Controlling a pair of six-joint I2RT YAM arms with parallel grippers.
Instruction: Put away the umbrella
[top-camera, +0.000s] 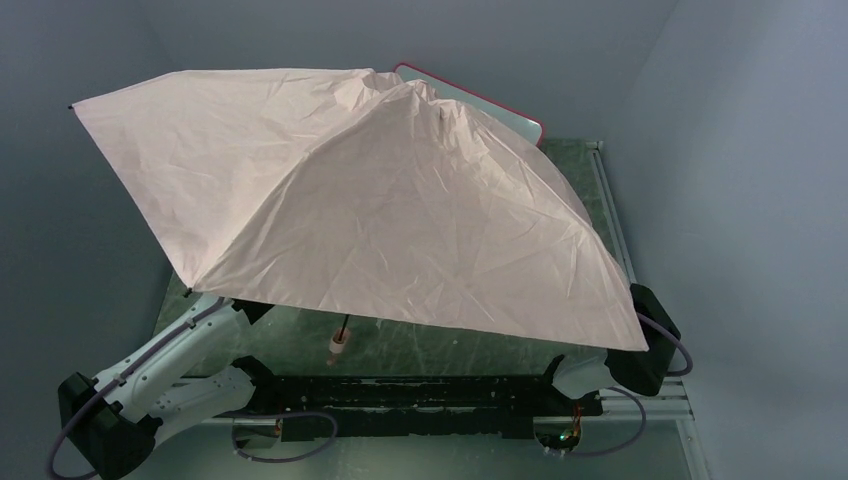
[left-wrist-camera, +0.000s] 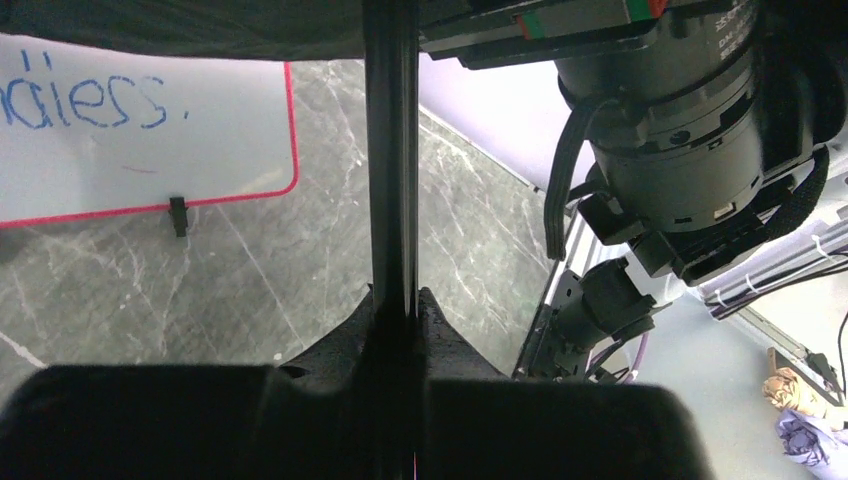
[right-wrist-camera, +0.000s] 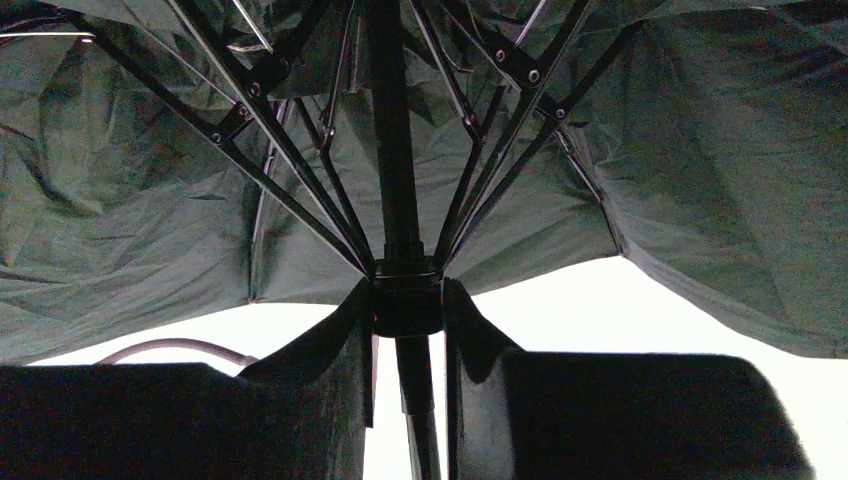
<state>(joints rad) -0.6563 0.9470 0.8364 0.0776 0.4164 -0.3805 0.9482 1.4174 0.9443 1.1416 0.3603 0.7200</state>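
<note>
left pincer (left-wrist-camera: 398, 300): clamped tight on umbrella (top-camera: 380, 200) shaft (left-wrist-camera: 392, 150) | right pincer (right-wrist-camera: 406, 292): fingers flank the runner (right-wrist-camera: 405, 275), grip unclear | umbrella: open, pale pink canopy spread above tabletop (left-wrist-camera: 250, 270), on the arms' side of whiteboard (left-wrist-camera: 130, 130), partly hiding it

Pale grey walls (top-camera: 720, 100), green marble table (top-camera: 450, 345)

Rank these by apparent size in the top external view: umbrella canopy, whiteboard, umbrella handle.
1. umbrella canopy, by far the largest.
2. whiteboard, only a corner showing; the canopy hides the rest.
3. umbrella handle, smallest.
</note>
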